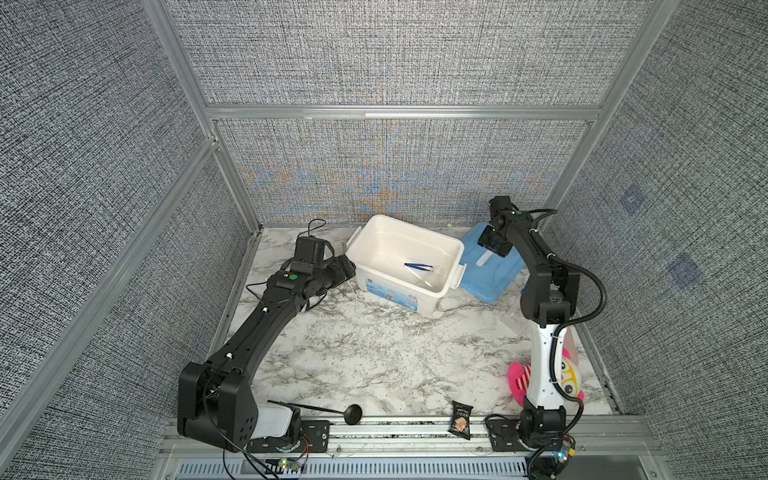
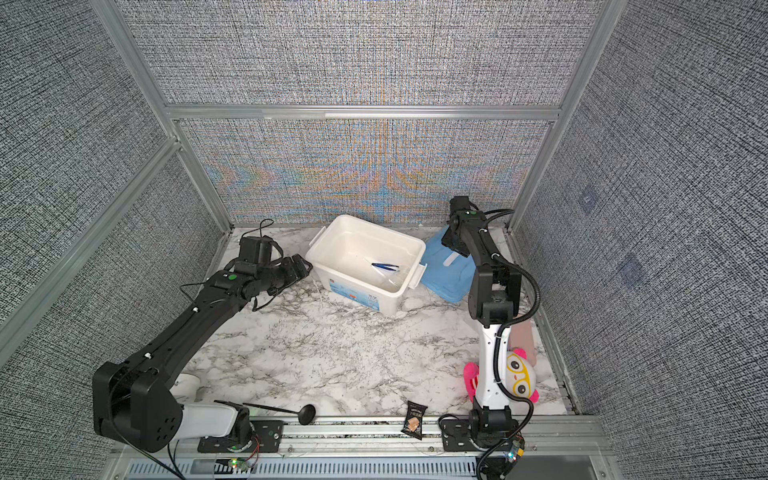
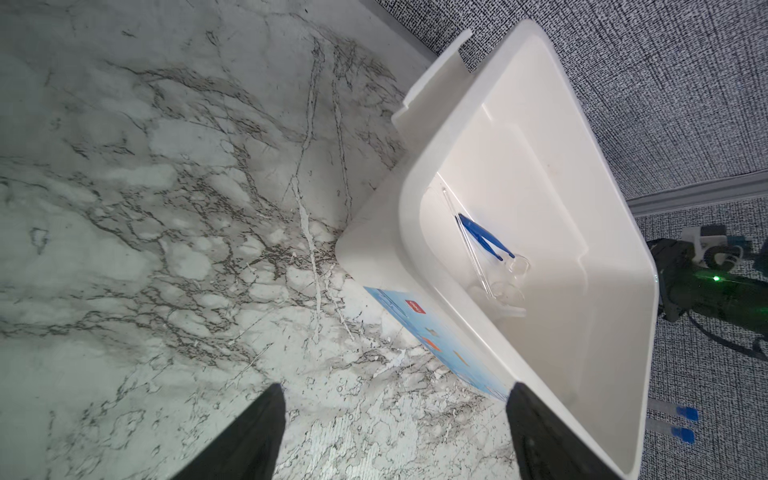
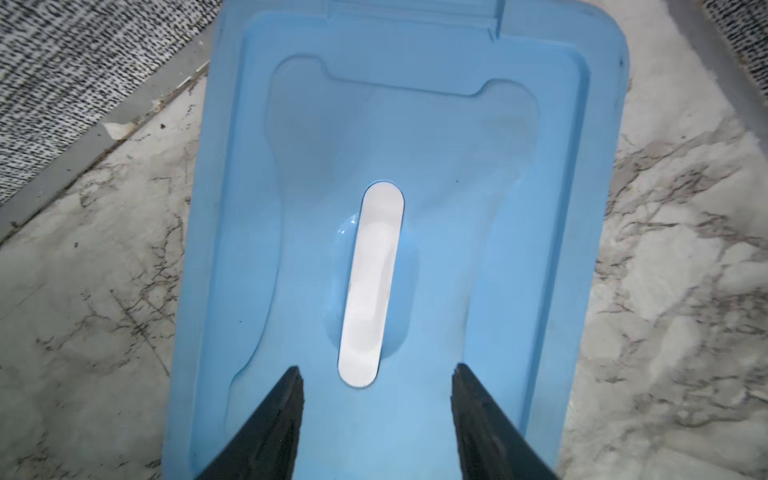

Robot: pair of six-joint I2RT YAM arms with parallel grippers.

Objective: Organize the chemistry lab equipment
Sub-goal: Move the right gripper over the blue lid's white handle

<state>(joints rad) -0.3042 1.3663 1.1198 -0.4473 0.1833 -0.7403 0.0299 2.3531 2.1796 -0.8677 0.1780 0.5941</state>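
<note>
Watching from beside the rig: right gripper (image 4: 377, 368) hangs over the blue lid (image 4: 540, 208), jaws apart with a moderate gap, nothing in them. Its fingers (image 4: 282, 415) sit either side of the near end of the lid's white handle (image 4: 372, 282), with a clear gap on both sides. The lid lies flat on the marble table (image 1: 374, 353), just right of the white bin (image 1: 419, 232). Whether its edge touches the bin's right-hand clip, I can't tell.

On the other side, left gripper (image 3: 395, 386) is spread wide and empty. It sits high, just beside the bin's left wall in both top views. In the left wrist view one finger (image 3: 536, 428) overlaps the bin's near corner; contact unclear.

Equipment:
- dark blue tweezers (image 3: 484, 237) lie on the bin floor, toward its right end
- a long thin stick (image 3: 467, 241) lies right beside them, meeting them at one end
- some clear plastic bits (image 3: 509, 286) sit by the tweezers' tips, too transparent to identify
- two blue-capped tubes (image 3: 685, 413) show past the bin's far rim in the left wrist view; can't tell what they rest on

Off-task items: pink plush toy (image 1: 519, 376) behind the right arm's base, black snack packet (image 1: 460, 419) at the table's front edge, black ladle (image 1: 353, 412) near the left arm's base.
</note>
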